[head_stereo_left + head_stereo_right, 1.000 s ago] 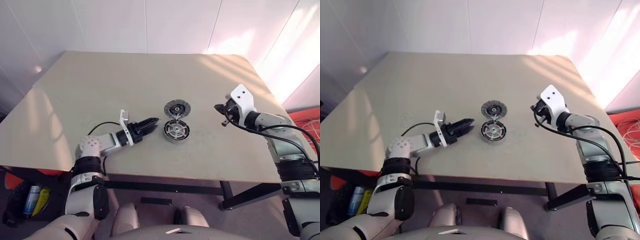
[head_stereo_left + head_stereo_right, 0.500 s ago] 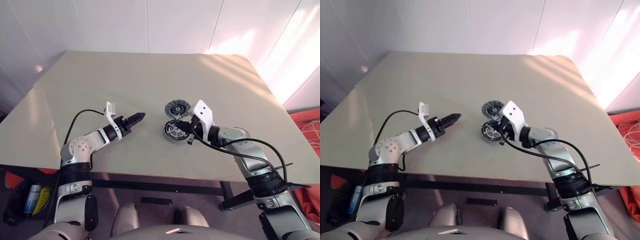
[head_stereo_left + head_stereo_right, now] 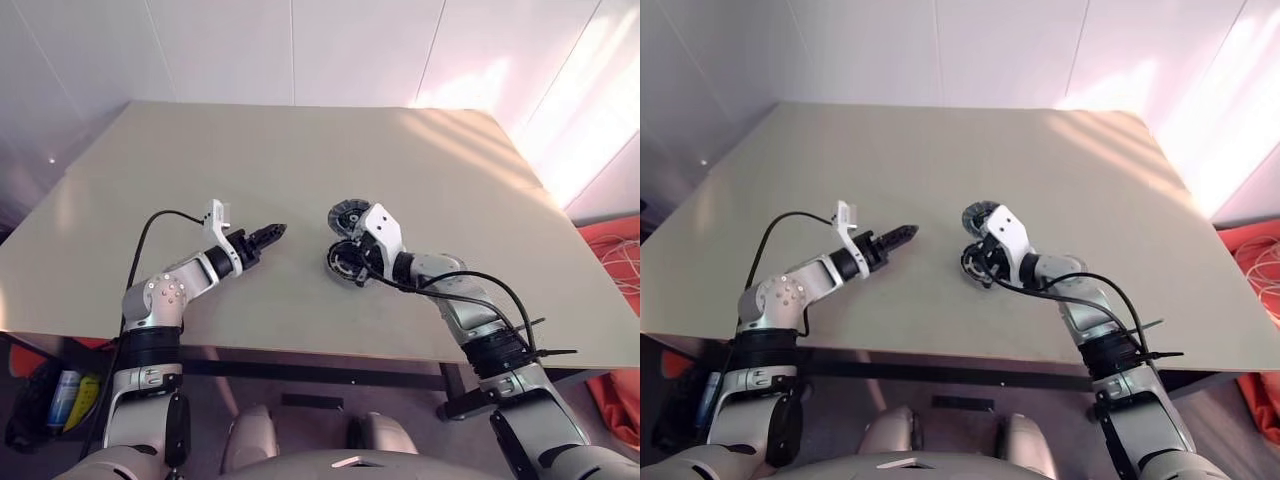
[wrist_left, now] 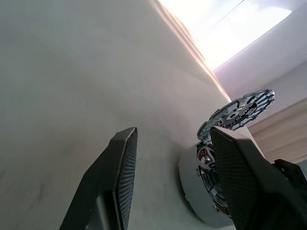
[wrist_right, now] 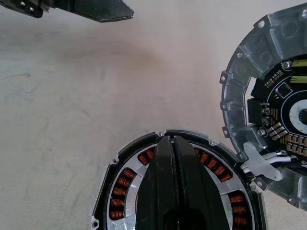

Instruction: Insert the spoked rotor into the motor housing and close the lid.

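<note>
The motor housing is a round dark cup with coppery windings, lying near the table's middle. The spoked rotor lies in it as silver spokes between the windings. The lid lies open on the housing's far side, joined at its edge, with its circuit face up. My right gripper is shut and empty, hovering over the housing; I cannot tell whether it touches. My left gripper stands open and empty a short way left of the housing, pointing at it, its fingers just above the table.
The beige table spreads wide behind and to both sides of the parts. Black cables loop off both wrists, the left one arching above the table. A can and bags sit on the floor under the front left edge.
My right arm swung in from the table's right side and came down over the housing. My left gripper drew back leftward from the housing and rolled.
</note>
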